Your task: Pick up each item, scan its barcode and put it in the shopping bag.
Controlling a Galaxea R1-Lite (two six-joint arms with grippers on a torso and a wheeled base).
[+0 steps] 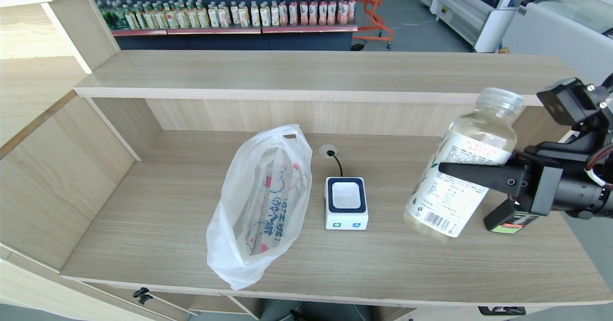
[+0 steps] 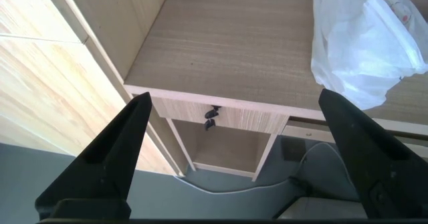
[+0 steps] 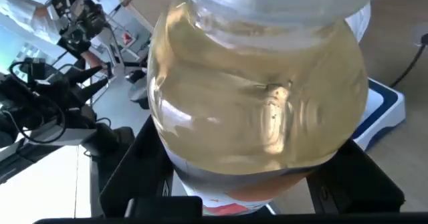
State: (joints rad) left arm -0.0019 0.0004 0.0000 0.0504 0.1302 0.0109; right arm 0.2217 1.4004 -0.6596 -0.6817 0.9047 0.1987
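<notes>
The bottle (image 1: 462, 163) is at the right of the head view, lifted off the wooden counter (image 1: 158, 225) and pinched across its labelled middle by the right gripper (image 1: 471, 194). The black fingers are shut firmly on it, one bar lying across the white label. Its long axis is tilted, with the clear cap toward the upper right and the base toward the lower left. The barcode (image 1: 438, 221) sits low on the label, near the base, on the side turned toward the head camera. The scanner (image 1: 346, 202), a small white box with a dark-rimmed window facing up, stands at frame centre, left of the bottle. My guess is that the barcode has to travel left and roll downward to meet that window. The bottle is smooth clear plastic holding a pale yellowish liquid, and rounded at the shoulder. Left of the scanner lies the shopping bag (image 1: 261, 201), thin crinkled translucent white film with its own blue and pink print showing. The left gripper (image 2: 234, 100) hangs with its fingers spread wide and nothing between them, by the counter's front edge near the bag.
</notes>
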